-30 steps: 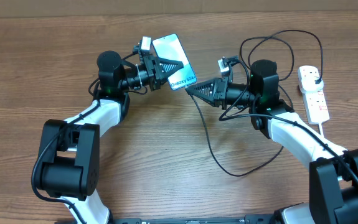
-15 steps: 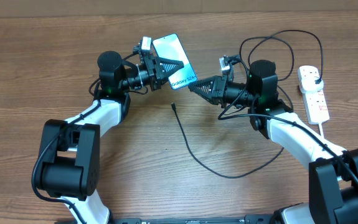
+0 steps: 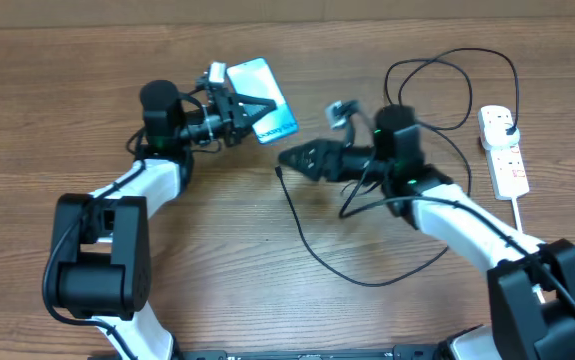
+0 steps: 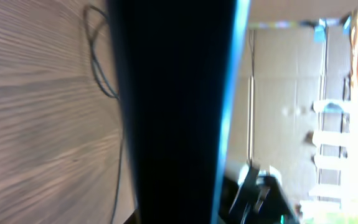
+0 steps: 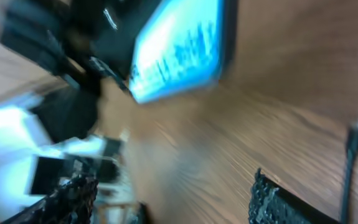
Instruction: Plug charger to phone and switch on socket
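Observation:
My left gripper (image 3: 252,108) is shut on the phone (image 3: 259,78) and holds it tilted above the table at the back left. In the left wrist view the phone (image 4: 179,112) is a dark slab with a blue edge that hides the jaws. The charger cable (image 3: 302,232) lies loose on the wood, and its connector tip (image 3: 280,172) rests just below my right gripper (image 3: 287,157). That gripper is open with nothing between its fingers (image 5: 278,202). The right wrist view is blurred but shows the phone (image 5: 179,46) ahead and the tip (image 5: 353,134) at the right. The white socket (image 3: 507,160) lies at the far right.
The black cable loops behind my right arm over to the socket, where a black plug (image 3: 507,125) sits at its top end. The socket's thick white cord (image 3: 523,215) trails toward the front. Cardboard boxes (image 4: 291,93) stand beyond the table.
The connector tip dropped from near the phone onto the table. My right gripper has opened and moved left toward the tip. My left arm has carried the phone further left.

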Controlling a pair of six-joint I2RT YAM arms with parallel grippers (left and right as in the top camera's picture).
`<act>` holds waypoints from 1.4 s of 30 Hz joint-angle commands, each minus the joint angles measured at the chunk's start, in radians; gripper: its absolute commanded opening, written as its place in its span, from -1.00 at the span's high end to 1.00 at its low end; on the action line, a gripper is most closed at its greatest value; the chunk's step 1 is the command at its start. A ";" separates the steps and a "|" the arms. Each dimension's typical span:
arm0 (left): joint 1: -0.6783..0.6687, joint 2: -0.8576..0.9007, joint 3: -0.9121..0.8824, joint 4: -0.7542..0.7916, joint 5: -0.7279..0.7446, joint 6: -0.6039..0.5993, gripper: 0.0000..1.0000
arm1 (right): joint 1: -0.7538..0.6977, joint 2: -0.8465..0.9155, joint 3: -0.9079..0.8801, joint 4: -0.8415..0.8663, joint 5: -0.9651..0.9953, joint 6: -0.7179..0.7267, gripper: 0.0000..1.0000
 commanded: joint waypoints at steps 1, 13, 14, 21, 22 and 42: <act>0.049 -0.026 0.020 -0.021 0.004 0.091 0.92 | 0.077 -0.006 0.051 -0.130 0.233 -0.244 -0.58; 0.118 -0.025 0.019 -0.062 0.009 0.117 0.92 | 0.305 0.029 0.164 -0.471 0.894 -0.557 -0.34; 0.118 -0.025 0.020 -0.061 0.009 0.119 0.92 | 0.314 0.041 0.164 -0.471 0.914 -0.566 -0.35; 0.118 -0.025 0.020 -0.064 0.010 0.119 0.92 | 0.323 0.151 0.165 -0.433 0.973 -0.585 -0.21; 0.118 -0.025 0.019 -0.064 0.010 0.119 0.92 | 0.323 0.163 0.165 -0.423 0.973 -0.585 -0.19; 0.118 -0.025 0.019 -0.069 0.002 0.119 0.92 | 0.370 0.296 0.179 -0.315 1.032 -0.640 0.07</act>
